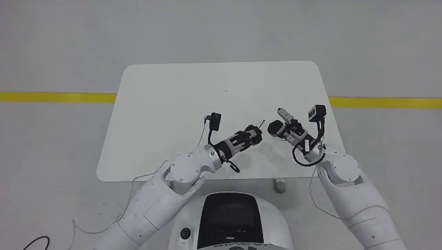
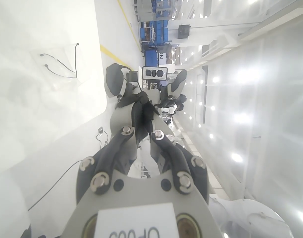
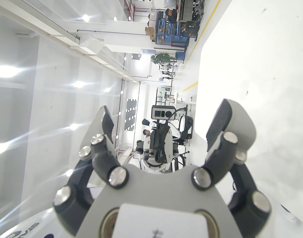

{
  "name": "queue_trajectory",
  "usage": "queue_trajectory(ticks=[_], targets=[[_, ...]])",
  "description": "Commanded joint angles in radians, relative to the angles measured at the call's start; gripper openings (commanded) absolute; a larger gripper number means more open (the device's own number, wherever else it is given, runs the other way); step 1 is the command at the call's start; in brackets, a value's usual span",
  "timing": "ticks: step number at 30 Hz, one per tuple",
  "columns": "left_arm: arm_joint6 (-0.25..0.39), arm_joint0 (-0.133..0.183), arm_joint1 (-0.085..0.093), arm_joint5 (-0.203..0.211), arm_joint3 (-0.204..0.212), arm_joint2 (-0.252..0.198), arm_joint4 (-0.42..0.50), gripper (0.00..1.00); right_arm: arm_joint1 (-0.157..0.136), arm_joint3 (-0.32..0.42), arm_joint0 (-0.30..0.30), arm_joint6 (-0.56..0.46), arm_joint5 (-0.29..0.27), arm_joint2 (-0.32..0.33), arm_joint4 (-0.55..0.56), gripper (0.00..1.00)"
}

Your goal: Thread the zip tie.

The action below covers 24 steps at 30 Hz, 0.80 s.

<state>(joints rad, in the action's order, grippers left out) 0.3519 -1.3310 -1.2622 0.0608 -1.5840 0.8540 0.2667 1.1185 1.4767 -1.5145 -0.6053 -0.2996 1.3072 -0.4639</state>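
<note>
Progress, my read: early. The left gripper (image 1: 257,135) has a thin black strip pinched at its tips, which looks like the zip tie (image 1: 262,123). A short length of it pokes out toward the other arm. No closed loop is visible and I can't make out the tie's head or whether the tail has gone into it, so I'm treating threading as not done. More ties (image 2: 60,64) lie loose on the desk (image 1: 173,112), on what looks like a clear bag, well apart from both arms. The right gripper (image 1: 276,121) holds nothing.

What's left: the right has to take the free end, line it up with the head, push it through and pull snug.

Pose:
- Left arm: low over the near edge of the desk, forearm angled inward, pointing across at the right gripper. Jaws pressed together on the tie.
- Right arm: also at the near edge, turned inward to face the left one. Tips are near each other but apart, no contact. Jaws spread wide, with the pads either side of an open gap lined up on the left gripper.

Risk: the tie is thin and floppy, so the free end may droop out of that line.
</note>
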Motion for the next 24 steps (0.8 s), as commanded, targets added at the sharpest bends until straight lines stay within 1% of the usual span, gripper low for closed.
queue_trajectory(ticks=[1, 4, 5, 7, 8, 9, 11, 13, 14, 15, 16, 21, 22, 23, 24], targets=[[0.074, -0.001, 0.005, 0.021, 0.005, 0.015, 0.045, 0.0, -0.003, -0.029, 0.008, -0.067, 0.018, 0.015, -0.046, 1.0], [0.226, -0.008, 0.018, 0.045, 0.017, 0.051, 0.138, 0.0, -0.008, -0.075, 0.021, -0.162, 0.017, 0.03, -0.068, 1.0], [0.288, -0.01, 0.024, 0.05, 0.024, 0.069, 0.17, 0.0, -0.009, -0.094, 0.027, -0.199, 0.017, 0.033, -0.084, 1.0], [0.38, -0.011, 0.033, 0.054, 0.037, 0.092, 0.209, 0.0, -0.01, -0.123, 0.04, -0.255, 0.021, 0.037, -0.115, 1.0], [0.416, -0.009, 0.037, 0.05, 0.044, 0.101, 0.222, 0.0, -0.01, -0.136, 0.048, -0.281, 0.02, 0.037, -0.127, 1.0], [0.456, -0.003, 0.042, 0.051, 0.049, 0.11, 0.217, 0.0, -0.01, -0.153, 0.057, -0.321, 0.021, 0.035, -0.144, 1.0], [0.507, 0.0, 0.047, 0.054, 0.058, 0.116, 0.219, 0.0, -0.01, -0.182, 0.075, -0.389, 0.024, 0.032, -0.176, 1.0], [0.569, 0.011, 0.051, 0.056, 0.072, 0.119, 0.233, 0.0, -0.011, -0.211, 0.099, -0.508, 0.043, 0.016, -0.204, 1.0], [0.594, 0.02, 0.053, 0.053, 0.081, 0.117, 0.225, 0.0, -0.011, -0.211, 0.099, -0.508, 0.043, 0.016, -0.204, 1.0], [0.606, 0.029, 0.055, 0.055, 0.087, 0.114, 0.207, 0.0, -0.011, -0.211, 0.099, -0.508, 0.043, 0.016, -0.204, 1.0], [0.598, 0.033, 0.055, 0.06, 0.087, 0.111, 0.186, 0.0, -0.011, -0.211, 0.099, -0.508, 0.043, 0.016, -0.204, 1.0], [0.598, 0.033, 0.055, 0.06, 0.087, 0.111, 0.186, 0.0, -0.011, -0.211, 0.099, -0.508, 0.043, 0.016, -0.204, 1.0], [0.598, 0.033, 0.055, 0.058, 0.085, 0.106, 0.184, 0.0, -0.011, -0.211, 0.099, -0.508, 0.043, 0.016, -0.204, 1.0], [0.623, 0.035, 0.053, 0.048, 0.09, 0.096, 0.217, 0.0, -0.01, -0.213, 0.097, -0.512, 0.066, 0.01, -0.219, 1.0], [0.645, 0.04, 0.052, 0.038, 0.106, 0.094, 0.266, 0.0, -0.009, -0.224, 0.103, -0.535, 0.115, 0.004, -0.252, 1.0]])
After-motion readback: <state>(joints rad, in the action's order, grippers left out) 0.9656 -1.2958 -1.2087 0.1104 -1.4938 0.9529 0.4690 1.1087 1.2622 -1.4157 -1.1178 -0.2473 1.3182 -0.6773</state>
